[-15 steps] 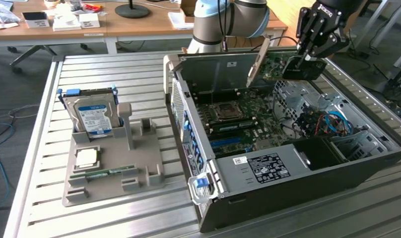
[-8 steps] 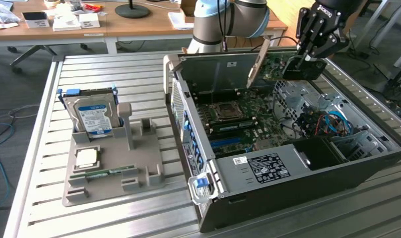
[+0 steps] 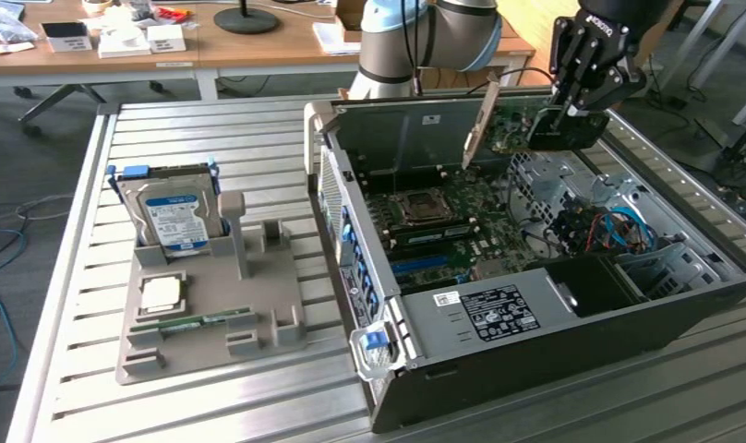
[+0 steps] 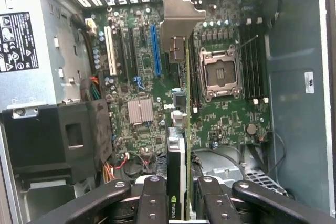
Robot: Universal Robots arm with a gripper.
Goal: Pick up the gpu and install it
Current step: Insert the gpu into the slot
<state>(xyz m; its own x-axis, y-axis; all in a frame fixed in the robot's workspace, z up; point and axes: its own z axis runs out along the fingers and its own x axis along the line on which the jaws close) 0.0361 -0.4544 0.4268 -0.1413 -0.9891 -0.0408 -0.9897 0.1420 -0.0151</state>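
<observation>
On a slatted metal table (image 3: 225,397), an open computer case (image 3: 668,314) lies on its side, its power supply (image 3: 497,309) with a white-lettered label at the end nearest the exterior camera. Towards the exterior view's left, a grey holder (image 3: 262,314) stands beside the case and carries an upright hard drive (image 3: 170,221) with a blue and white label, a square processor chip (image 3: 160,293) lying flat, and a narrow memory stick (image 3: 207,320) resting in a groove.

Deeper inside the case lies the green motherboard (image 3: 472,212), with its empty CPU socket (image 3: 420,208) exposed.

Above the far part of the case, the black gripper (image 3: 571,120) is closed partway on the gpu (image 3: 509,125), clamping the card by its faces at one end. The gpu hangs in the air, clear of the board, with its silver end bracket (image 3: 478,134) slanting down at the end away from the gripper.

From the wrist camera, the card shows edge-on between the two black fingers (image 4: 152,203). It stretches out over the motherboard between a blue expansion slot (image 4: 156,51) and the socket, and it sits in no slot.

Behind the case rises the grey and blue robot arm (image 3: 410,37). Farther back, a wooden desk (image 3: 262,51) holds small boxes and a black round stand.
</observation>
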